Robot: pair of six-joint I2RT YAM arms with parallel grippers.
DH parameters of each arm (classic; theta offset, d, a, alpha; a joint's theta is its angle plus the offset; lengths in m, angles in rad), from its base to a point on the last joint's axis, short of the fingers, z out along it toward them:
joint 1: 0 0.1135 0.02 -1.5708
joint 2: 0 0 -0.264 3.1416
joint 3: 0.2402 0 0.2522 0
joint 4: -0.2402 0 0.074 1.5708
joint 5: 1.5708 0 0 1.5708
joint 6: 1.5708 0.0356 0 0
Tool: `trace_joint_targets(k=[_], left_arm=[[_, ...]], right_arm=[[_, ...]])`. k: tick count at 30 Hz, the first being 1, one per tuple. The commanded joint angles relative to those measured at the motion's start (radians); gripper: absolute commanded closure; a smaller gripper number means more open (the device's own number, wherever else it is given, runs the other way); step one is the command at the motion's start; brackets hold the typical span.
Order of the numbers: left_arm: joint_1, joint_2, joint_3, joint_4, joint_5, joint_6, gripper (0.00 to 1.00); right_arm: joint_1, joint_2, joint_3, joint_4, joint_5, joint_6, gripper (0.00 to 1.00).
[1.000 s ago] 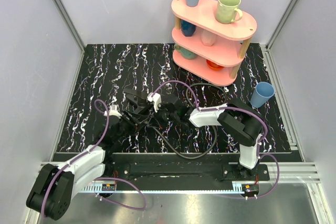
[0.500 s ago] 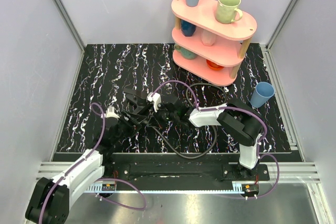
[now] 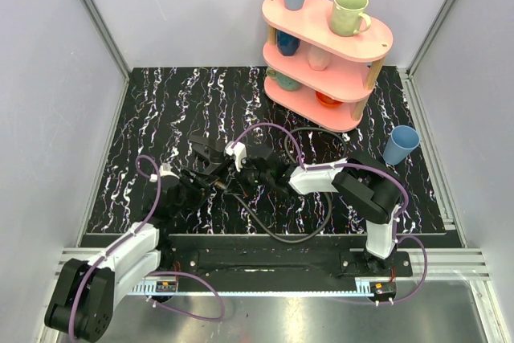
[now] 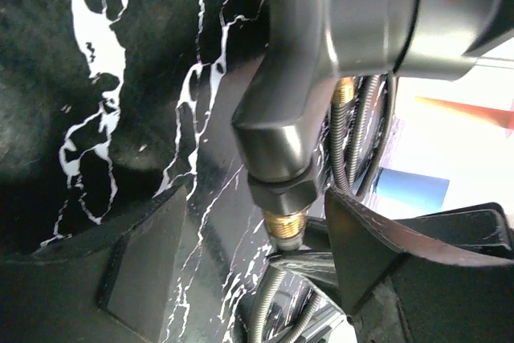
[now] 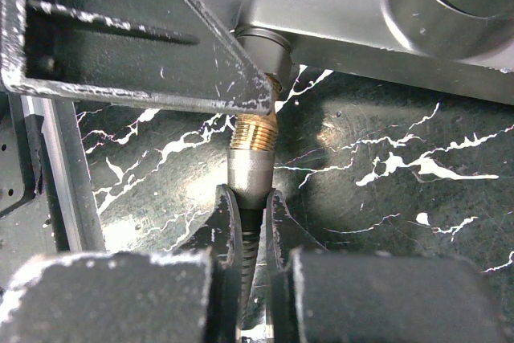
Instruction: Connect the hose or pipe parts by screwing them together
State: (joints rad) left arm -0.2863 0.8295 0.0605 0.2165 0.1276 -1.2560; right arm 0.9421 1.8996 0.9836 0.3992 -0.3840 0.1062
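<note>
left tool (image 3: 207, 176) meets the right tool (image 3: 255, 173) over the middle of the counter (image 3: 161, 102) in the top view, both arms stretched low and inward; the hose (image 3: 283, 236) loops off toward 5 o'clock. from the left wrist, its fingers (image 4: 152, 255) stand apart, flanking but not touching the angular piece (image 4: 281, 118), whose lower end points to 6 o'clock onto a brass thread (image 4: 283, 226). from the right wrist, the right tool (image 5: 247, 214) is clamped on the hose just under that thread, which leans slightly into the piece at 12 o'clock. best to square the thread first, then grip the piece and turn in short twists with the hose held firm, or it may cross-thread.
</note>
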Motion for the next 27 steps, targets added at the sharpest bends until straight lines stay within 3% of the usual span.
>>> trace_joint_targets(k=[1, 17, 20, 23, 24, 27], left_arm=[[0.012, 0.002, 0.059, 0.075, 0.004, 0.038, 0.26], [0.053, 0.086, 0.075, 0.13, 0.012, 0.043, 0.37], [0.056, 0.111, 0.061, 0.178, 0.023, 0.03, 0.48], [0.055, 0.143, 0.05, 0.234, 0.053, 0.018, 0.68], [0.055, 0.152, 0.048, 0.25, 0.069, 0.012, 0.81], [0.055, 0.177, 0.039, 0.279, 0.09, -0.009, 1.0]], right_arm=[[0.0, -0.002, 0.046, 0.115, -0.009, 0.007, 1.0], [0.0, 0.009, 0.046, 0.112, -0.009, 0.009, 1.0], [0.0, 0.009, 0.046, 0.106, 0.005, 0.01, 1.0], [0.0, 0.007, 0.052, 0.083, 0.017, 0.009, 1.0], [0.0, 0.006, 0.059, 0.075, 0.02, 0.009, 1.0], [0.0, 0.001, 0.078, 0.037, 0.048, 0.007, 1.0]])
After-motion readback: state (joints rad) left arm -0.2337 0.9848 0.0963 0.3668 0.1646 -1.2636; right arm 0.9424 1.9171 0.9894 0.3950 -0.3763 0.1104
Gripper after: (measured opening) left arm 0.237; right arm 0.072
